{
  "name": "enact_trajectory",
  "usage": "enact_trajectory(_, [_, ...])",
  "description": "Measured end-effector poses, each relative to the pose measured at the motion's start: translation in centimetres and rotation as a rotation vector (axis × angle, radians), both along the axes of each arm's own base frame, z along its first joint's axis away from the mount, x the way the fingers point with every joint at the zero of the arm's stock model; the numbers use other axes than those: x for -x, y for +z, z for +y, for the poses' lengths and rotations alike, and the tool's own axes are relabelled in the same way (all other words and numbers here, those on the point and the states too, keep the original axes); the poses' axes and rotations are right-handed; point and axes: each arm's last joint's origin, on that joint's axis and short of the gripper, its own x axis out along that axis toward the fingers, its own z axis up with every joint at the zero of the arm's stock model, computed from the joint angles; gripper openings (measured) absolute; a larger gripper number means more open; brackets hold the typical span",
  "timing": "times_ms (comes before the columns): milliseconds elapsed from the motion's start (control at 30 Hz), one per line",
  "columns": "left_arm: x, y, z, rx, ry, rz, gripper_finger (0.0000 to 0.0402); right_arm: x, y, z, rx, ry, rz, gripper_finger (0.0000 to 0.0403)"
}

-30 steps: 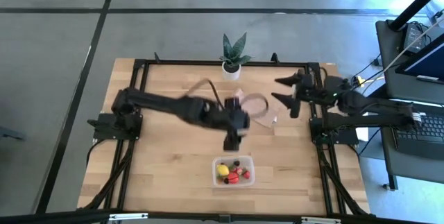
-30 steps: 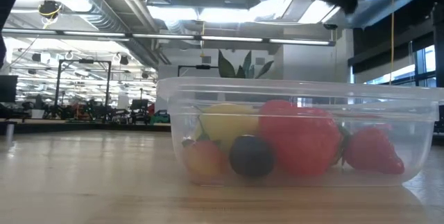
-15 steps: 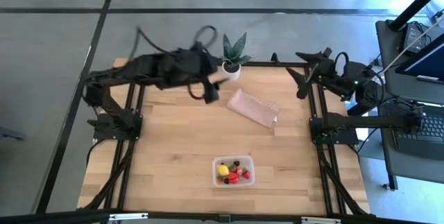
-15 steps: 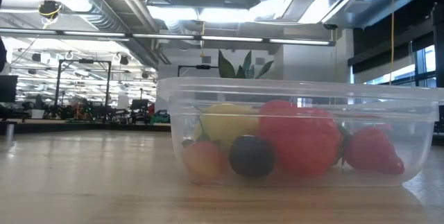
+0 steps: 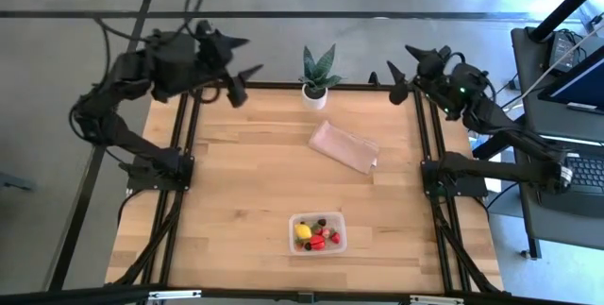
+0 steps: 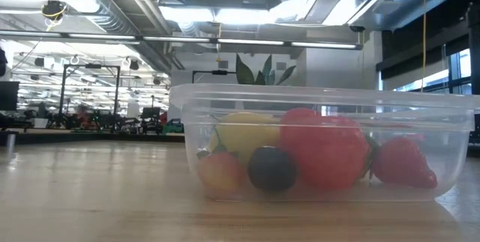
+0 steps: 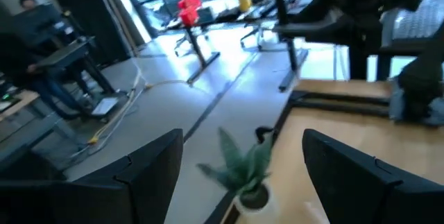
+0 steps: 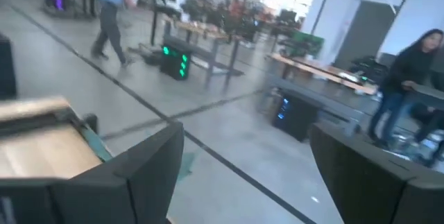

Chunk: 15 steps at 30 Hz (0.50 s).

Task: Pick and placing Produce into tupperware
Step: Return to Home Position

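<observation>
- Clear plastic tub [image 5: 292, 235] is seen near the front edge of the wooden desk [image 5: 236, 182], with strawberries [image 6: 324, 148], a yellow fruit [image 6: 244, 131], a dark berry [image 6: 271, 168] and what may be a small peach [image 6: 220, 171] inside.
- Left hand [image 5: 247, 57] is held over the far left corner, spread wide and empty.
- Right hand [image 5: 400, 71] is held over the far right corner, likewise wide and empty.
- Between the tub and a potted plant [image 5: 316, 76], a tan sheet [image 5: 344, 146] is laid flat.

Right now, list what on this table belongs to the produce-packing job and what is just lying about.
Job: tupperware; produce inside it; left gripper and right gripper, both open, at the plant-side corners.
Lying about: potted plant; tan sheet.
</observation>
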Motion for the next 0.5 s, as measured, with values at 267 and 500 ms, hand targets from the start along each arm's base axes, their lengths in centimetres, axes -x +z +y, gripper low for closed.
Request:
enact_trajectory(267, [4.6, -1.5, 1.0, 0.029, 0.102, -0.001, 0.0289, 2.3, 0.0, -0.8, -0.022, -0.095, 0.011, 0.0312])
enact_trajectory(500, [7.8, -7.3, 0.6, 0.027, 0.123, -0.091, 0.0289, 5.4, -0.6, 0.9, -0.117, -0.144, 0.014, 0.0312])
